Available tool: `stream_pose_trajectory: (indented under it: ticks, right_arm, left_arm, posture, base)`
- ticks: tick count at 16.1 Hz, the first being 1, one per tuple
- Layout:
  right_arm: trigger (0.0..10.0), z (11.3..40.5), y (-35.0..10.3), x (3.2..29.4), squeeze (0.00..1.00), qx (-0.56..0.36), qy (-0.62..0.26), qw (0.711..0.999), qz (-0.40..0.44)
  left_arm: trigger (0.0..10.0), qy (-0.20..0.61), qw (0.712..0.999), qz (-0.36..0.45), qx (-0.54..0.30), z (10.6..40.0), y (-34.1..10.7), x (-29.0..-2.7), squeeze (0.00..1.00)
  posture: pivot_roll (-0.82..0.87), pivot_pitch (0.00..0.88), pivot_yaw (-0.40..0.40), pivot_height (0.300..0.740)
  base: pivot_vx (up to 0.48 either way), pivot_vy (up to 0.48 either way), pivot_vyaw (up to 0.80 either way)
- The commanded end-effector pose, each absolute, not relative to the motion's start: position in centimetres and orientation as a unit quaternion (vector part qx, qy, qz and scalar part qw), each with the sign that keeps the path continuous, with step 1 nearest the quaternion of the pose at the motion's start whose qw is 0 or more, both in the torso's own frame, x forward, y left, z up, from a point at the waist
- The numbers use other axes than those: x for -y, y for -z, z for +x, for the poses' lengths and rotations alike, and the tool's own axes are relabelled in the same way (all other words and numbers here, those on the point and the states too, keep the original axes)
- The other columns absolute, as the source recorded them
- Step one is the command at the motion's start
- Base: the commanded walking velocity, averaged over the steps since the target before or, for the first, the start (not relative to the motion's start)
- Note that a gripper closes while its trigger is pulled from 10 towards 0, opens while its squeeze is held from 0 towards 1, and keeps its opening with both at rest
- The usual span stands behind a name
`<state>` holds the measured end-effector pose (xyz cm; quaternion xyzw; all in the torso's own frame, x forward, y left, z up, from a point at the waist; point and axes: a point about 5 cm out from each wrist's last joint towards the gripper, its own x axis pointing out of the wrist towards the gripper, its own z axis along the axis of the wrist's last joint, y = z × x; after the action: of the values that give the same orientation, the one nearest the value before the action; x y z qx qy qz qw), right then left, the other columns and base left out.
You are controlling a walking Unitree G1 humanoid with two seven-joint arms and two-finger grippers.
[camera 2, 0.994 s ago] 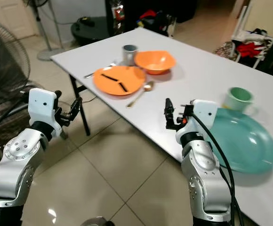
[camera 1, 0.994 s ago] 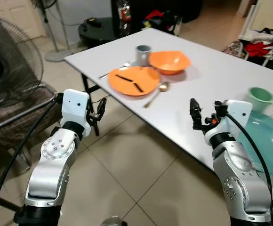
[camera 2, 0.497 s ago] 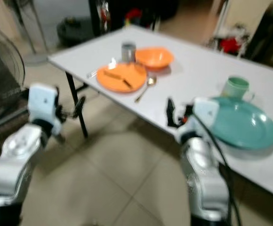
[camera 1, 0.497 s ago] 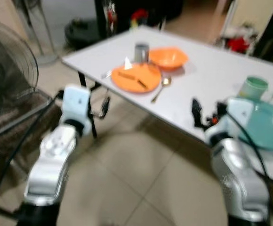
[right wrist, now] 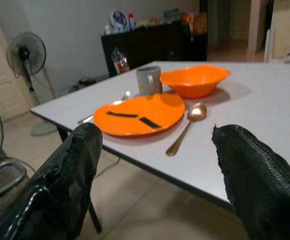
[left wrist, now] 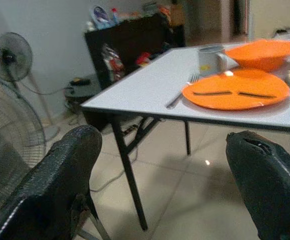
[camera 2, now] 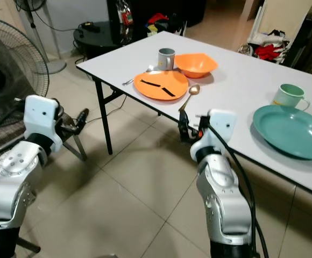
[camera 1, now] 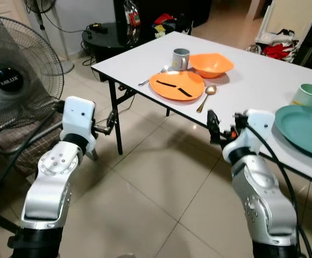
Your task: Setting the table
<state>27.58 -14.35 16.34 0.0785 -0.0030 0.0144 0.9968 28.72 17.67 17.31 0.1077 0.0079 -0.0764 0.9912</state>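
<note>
Claws first: the right claw (camera 1: 214,127) hangs in the air just before the near edge of the white surface (camera 1: 263,80), its two black fingers (right wrist: 250,175) spread wide and holding nothing. The left claw (camera 1: 109,125) is well apart from the surface, over the tiled floor (camera 1: 156,183) near the standing fan (camera 1: 11,80), and its fingers (left wrist: 60,180) are also wide apart and empty.

On the surface, one place looks nearly finished: an orange plate (camera 1: 177,85) with two dark strips on it, a fork (camera 1: 151,79) just beside it on the far side, a gold spoon (camera 1: 206,96) on the other side, an orange bowl (camera 1: 212,64) and a grey mug (camera 1: 181,58) behind the plate. Further along there is a teal plate (camera 1: 304,123) with a green cup (camera 1: 309,95) near it, but I see no cutlery there, so I judge this second place is not complete. About half of the work seems done.

Compared with one second ago, the whole view has shifted and more of the fan and the floor is seen, so the robot has moved back or turned; the dishes keep the same order. Both claws remain empty.
</note>
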Motion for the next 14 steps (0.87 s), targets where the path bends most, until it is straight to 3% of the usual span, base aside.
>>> stream_pose_trajectory:
  ticks: [1, 14]
  right_arm:
    - [10.0, 27.67, -15.85, 14.53, 0.0, -0.013, -0.01, 0.997, 0.075]
    - [10.0, 27.97, -15.28, 13.77, 0.0, -0.032, -0.037, 0.996, 0.071]
  left_arm:
    - [10.0, 0.082, 0.99, 0.111, -0.006, 28.91, -17.52, -17.47, 1.0]
    - [10.0, 0.08, 0.99, 0.112, -0.005, 28.83, -17.44, -17.7, 1.0]
  posture:
    - [0.1, 0.0, 0.041, 0.74]
    - [0.1, 0.0, 0.04, 0.74]
  base:
    - [0.0, 0.337, 0.0]
    - [0.0, 0.34, 0.0]
